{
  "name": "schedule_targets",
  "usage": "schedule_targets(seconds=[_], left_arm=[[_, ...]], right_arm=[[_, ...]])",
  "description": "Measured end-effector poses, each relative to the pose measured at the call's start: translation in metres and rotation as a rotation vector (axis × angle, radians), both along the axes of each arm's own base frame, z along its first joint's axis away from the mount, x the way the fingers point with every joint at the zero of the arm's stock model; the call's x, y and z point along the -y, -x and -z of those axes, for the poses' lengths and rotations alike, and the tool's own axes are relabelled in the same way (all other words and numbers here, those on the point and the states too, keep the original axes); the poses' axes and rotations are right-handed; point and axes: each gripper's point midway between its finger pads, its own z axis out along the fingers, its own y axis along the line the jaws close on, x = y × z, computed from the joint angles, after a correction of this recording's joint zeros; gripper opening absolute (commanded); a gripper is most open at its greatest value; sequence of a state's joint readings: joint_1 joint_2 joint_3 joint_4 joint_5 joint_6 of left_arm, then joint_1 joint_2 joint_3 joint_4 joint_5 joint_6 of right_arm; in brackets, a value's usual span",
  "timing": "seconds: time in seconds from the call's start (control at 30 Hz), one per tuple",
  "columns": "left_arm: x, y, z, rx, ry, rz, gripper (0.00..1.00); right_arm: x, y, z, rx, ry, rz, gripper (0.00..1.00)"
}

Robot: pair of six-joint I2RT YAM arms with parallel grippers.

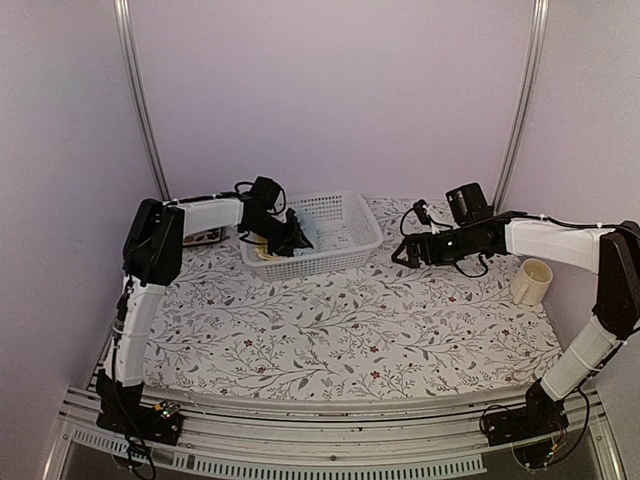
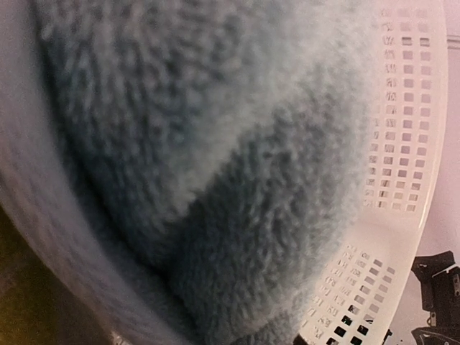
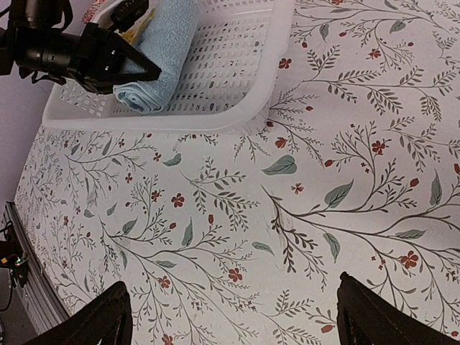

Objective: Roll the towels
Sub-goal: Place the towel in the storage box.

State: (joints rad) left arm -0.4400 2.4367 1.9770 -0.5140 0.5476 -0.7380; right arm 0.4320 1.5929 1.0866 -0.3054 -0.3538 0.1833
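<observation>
Progress is judged late: the blue towel (image 3: pixel 162 50) is seen rolled in the basket (image 3: pixel 237 65); the left tool's grip cannot be told, and the right tool (image 3: pixel 231 305) is held spread.

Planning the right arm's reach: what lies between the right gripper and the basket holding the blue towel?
Nothing but bare flowered tablecloth, seen in the right wrist view between the right gripper and the basket.

No readable text, label, brand or number shows anywhere.
</observation>
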Motion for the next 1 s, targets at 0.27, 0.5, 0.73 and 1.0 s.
schedule_targets(seconds=[0.27,0.5,0.73,1.0], left_arm=[[-0.005,0.010,0.009,-0.048,-0.015,0.002,0.39],[-0.017,0.009,0.006,-0.031,-0.085,-0.025,0.46],[-0.028,0.005,-0.013,0.020,-0.146,-0.050,0.96],[-0.038,0.005,-0.027,0.057,-0.184,-0.072,0.97]], right_arm=[[-0.002,0.002,0.001,-0.001,0.001,-0.006,0.99],[-0.004,0.003,0.001,-0.001,0.001,-0.012,0.99],[-0.006,0.004,0.000,-0.001,0.001,-0.018,0.99],[-0.007,0.005,0.001,-0.001,0.001,-0.020,0.99]])
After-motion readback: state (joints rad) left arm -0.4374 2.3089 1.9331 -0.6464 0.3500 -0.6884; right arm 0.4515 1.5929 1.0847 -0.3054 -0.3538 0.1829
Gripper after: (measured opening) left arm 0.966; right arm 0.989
